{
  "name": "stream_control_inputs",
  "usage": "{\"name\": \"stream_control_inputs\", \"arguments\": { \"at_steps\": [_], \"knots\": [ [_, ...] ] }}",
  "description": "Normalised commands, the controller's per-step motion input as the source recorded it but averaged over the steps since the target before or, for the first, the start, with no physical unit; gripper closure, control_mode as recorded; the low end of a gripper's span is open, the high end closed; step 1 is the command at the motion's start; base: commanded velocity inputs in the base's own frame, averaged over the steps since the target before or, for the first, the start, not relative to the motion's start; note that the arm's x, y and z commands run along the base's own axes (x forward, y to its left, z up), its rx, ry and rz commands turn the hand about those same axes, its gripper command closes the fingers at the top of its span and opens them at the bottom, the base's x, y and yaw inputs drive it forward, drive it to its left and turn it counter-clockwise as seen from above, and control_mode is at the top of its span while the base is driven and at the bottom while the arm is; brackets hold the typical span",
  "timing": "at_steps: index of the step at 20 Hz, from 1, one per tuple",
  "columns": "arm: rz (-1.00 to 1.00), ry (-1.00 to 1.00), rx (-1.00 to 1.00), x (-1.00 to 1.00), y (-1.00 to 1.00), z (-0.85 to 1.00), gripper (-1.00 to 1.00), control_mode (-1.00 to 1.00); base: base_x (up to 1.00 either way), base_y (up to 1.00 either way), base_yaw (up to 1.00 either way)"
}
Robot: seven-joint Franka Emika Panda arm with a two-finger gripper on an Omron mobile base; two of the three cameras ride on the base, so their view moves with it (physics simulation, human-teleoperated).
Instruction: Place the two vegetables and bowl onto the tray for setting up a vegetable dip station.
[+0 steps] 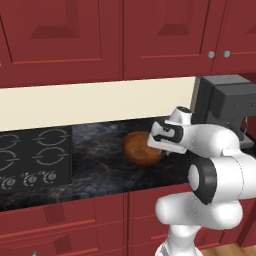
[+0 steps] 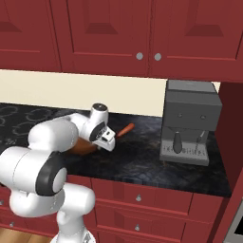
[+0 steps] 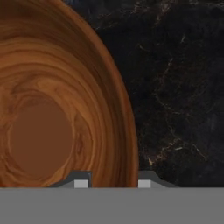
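The brown wooden bowl point(image 1: 139, 148) point(image 2: 83, 146) sits on the dark counter, and its glossy inside fills the left of the hand view point(image 3: 57, 109). My gripper point(image 3: 113, 181) point(image 1: 161, 148) hangs at the bowl's right rim, still open with one finger inside the wall and one outside. An orange carrot-like vegetable point(image 2: 125, 129) lies on the counter just behind and to the right of the bowl. The tray is out of view.
A dark coffee machine point(image 1: 225, 105) point(image 2: 190, 121) stands on the counter to the right of the bowl. A black stovetop point(image 1: 32, 155) lies to the left. Red cabinets hang above, and dark marble counter point(image 3: 179, 87) stretches right of the bowl.
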Motion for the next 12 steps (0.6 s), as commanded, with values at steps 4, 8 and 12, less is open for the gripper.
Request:
{"name": "stream_control_inputs", "arguments": {
  "at_steps": [4,8,12],
  "knots": [
    [0.0,-0.31,-0.1,-0.21,0.13,0.27,1.0,-1.0,0.0,0.0,0.0],
    [0.0,-0.19,-0.09,-0.27,0.08,0.28,1.0,-1.0,0.0,0.0,0.0],
    [0.0,0.0,-0.01,-0.2,0.07,0.3,1.0,-1.0,0.0,0.0,0.0]
  ]
}}
